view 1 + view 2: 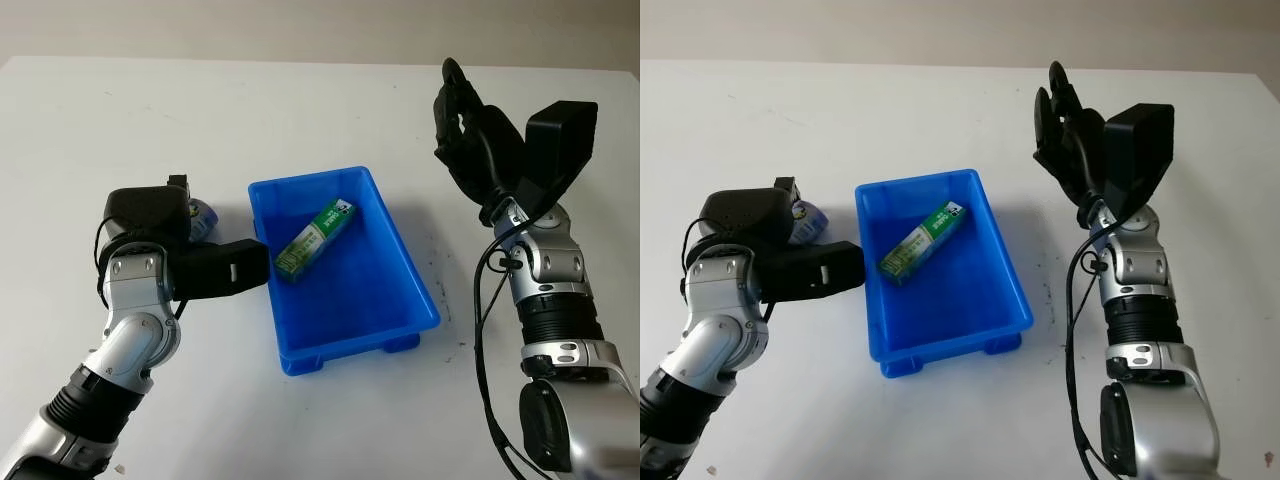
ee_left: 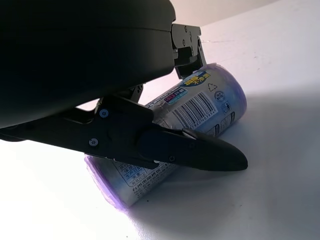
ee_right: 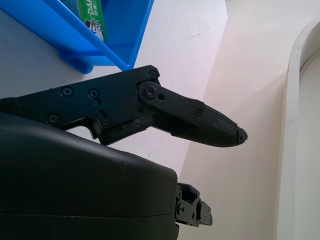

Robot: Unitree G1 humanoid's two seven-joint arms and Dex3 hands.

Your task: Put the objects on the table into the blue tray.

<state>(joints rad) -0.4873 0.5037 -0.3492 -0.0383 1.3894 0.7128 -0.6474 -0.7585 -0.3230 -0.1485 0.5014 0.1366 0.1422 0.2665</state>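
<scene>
Green rectangular carton (image 1: pixel 314 240) already lies in the blue plastic tray (image 1: pixel 420 292). We judge one left: our left hand (image 2: pixel 165 145) grasps the purple-tinted labelled can (image 2: pixel 200 107) on the white table (image 1: pixel 330 420), while the right hand (image 1: pixel 470 130) hangs released right of the tray.

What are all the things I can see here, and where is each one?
blue plastic tray: one, blue, in the middle of the table between the two arms.
green rectangular box: one, green with white print, lying inside the tray toward its far left part.
pale purple can with a barcode: one, lying on its side on the table left of the tray, under the left hand.
white table: one, white, under everything.
left hand: one, black, down at the can left of the tray, fingers around it; a firm grip cannot be told.
right hand: one, black, open, raised above the table right of the tray.
</scene>
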